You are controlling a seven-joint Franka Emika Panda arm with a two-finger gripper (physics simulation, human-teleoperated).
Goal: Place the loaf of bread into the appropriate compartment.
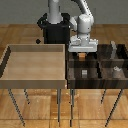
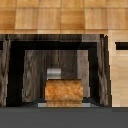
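The loaf of bread (image 1: 82,57) is a tiny orange-brown block hanging just under my gripper (image 1: 82,55), above the front left compartment of the dark wooden compartment box (image 1: 97,79). My gripper is shut on it. In the wrist view the loaf of bread (image 2: 63,91) fills the near centre, with a dark-walled compartment (image 2: 30,70) below it. A small grey-white item (image 2: 54,73) lies on that compartment's floor, partly behind the loaf. My fingertips just show in the wrist view.
A large light wooden tray (image 1: 35,79) on thin legs stands at the exterior view's left, touching the dark box. Small grey-white items (image 1: 84,73) (image 1: 116,70) lie in the front compartments. The robot's black base (image 1: 53,31) stands behind.
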